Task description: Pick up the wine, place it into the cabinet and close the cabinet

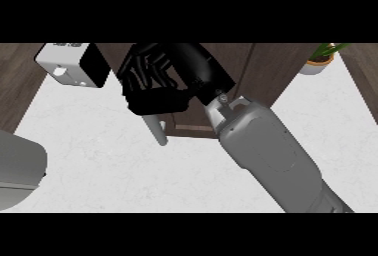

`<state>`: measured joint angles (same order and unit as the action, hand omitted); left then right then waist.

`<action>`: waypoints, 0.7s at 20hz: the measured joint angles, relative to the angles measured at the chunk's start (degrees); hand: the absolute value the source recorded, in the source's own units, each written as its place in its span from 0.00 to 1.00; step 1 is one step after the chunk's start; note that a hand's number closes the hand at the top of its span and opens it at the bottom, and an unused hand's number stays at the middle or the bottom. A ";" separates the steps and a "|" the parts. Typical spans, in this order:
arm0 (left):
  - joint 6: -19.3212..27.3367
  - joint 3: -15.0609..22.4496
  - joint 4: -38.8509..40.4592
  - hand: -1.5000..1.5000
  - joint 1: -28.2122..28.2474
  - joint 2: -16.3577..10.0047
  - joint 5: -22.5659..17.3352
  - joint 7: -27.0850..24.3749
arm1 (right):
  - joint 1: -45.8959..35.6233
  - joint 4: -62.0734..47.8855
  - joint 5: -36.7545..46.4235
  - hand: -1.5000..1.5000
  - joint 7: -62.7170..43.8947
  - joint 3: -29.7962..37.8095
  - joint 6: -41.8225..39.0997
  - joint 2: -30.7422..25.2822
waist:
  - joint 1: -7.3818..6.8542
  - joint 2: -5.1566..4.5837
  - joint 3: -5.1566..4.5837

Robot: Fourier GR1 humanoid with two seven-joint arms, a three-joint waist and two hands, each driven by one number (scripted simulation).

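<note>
1. Right robot hand [155, 95]: my black hand lies over the brown front of the cabinet [258, 70], at the far centre of the view. Its grey forearm [269, 155] comes in from the near right and runs diagonally to the far left. The hand overlaps itself against the dark wood, so I cannot tell whether it is apart, together or clamped on anything.

2. Handle [157, 131]: a pale grey bar sticks out just below the hand on the near side, slanting toward me over the surface [111, 170]. The bar's far end meets the hand's lower edge. I cannot tell whether the two touch.

3. Cabinet door: the brown panel beside the handle reaches nearer to me than the panel to its right. I cannot tell whether the door is fully shut.

4. Wine: the bottle does not show in this view. I cannot tell whether it is inside the cabinet or hidden behind my hand.

5. Other items: a white box-shaped appliance [66, 62] stands at the far left, and a potted plant [319, 61] stands at the far right, both well apart from the hand.
</note>
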<state>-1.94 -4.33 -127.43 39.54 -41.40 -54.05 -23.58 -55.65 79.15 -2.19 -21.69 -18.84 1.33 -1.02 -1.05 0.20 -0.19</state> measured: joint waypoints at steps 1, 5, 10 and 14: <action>1.08 0.81 -0.57 0.00 -0.73 0.36 0.51 0.79 | -0.07 -0.77 -0.26 1.00 1.12 0.35 -0.80 -0.08 | 0.00 0.18 -0.04; 4.28 3.90 0.50 0.00 -5.49 1.75 2.36 2.77 | -0.63 -3.80 -0.95 1.00 6.04 1.22 -3.77 -0.35 | 0.14 0.63 -0.31; 7.26 7.02 0.91 0.00 -9.33 3.41 4.48 3.96 | -2.10 -6.92 -1.42 1.00 9.44 1.77 -6.64 -1.23 | -0.15 0.83 -0.64; 8.39 9.16 2.55 0.00 -11.70 4.77 6.05 4.12 | -2.67 -8.87 -1.26 1.00 12.80 1.99 -8.17 -1.78 | -0.40 1.01 -0.90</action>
